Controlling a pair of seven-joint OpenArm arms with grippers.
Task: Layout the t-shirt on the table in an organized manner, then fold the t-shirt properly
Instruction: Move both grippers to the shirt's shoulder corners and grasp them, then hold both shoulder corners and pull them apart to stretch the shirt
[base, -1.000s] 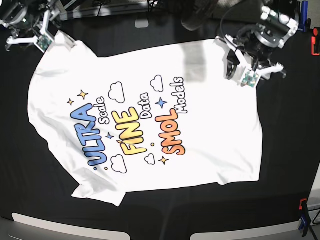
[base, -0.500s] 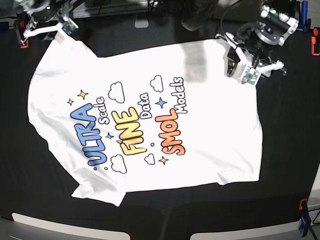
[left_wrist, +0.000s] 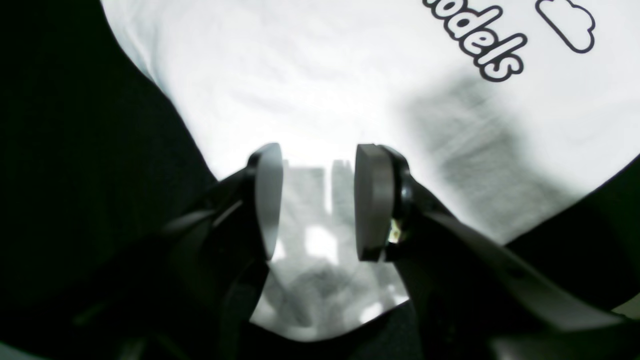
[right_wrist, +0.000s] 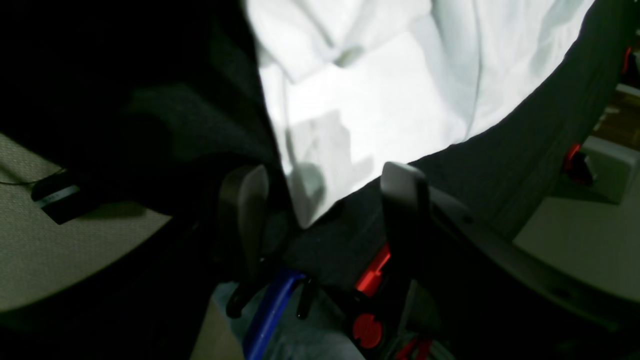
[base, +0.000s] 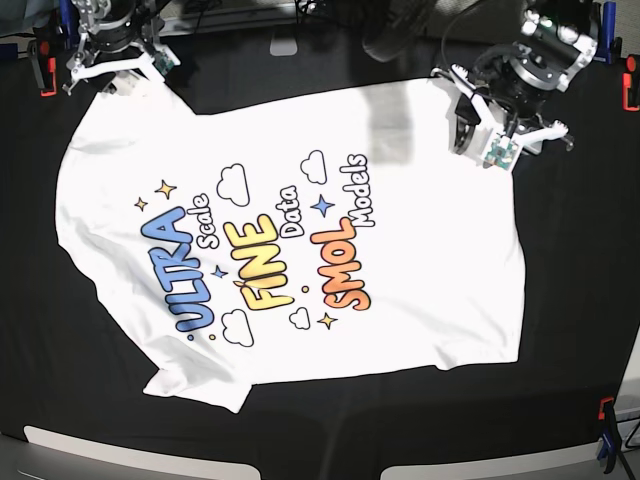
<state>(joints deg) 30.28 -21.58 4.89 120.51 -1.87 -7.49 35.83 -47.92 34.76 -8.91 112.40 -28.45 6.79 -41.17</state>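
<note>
**T-shirt spread print-up on the counter, both end effectors at its far corners**

Only the base view takes in the whole t-shirt (base: 300, 240): it lies flat and face up in the middle of the black-draped counter (base: 580, 300), turned at an angle, with the blue, yellow and orange lettering, clouds and stars running diagonally across its chest. One sleeve points toward the near edge, and the cloth looks mostly smooth apart from soft ripples along the sides.

The left wrist view adds what the overhead cannot: the left end effector (left_wrist: 317, 200) hangs above the shirt's edge with its two pads clearly apart and nothing between them, casting a grey shadow on the white cloth. The tail of the word "Models" and one cloud outline show near the top of that view.

The right wrist view shows the right end effector (right_wrist: 320, 210) with its fingers spread and empty, poised over a pointed corner of the shirt where the white fabric meets the black cover. Here the cloth is creased and folded over itself, a detail the base view washes out. Below the fingers, past the counter's edge, sit a red clamp (right_wrist: 372, 275) and a blue handle (right_wrist: 272, 310).

In the base view the right end effector (base: 115, 62) sits at the far corner, the left end effector (base: 490, 135) over the opposite one.
</note>
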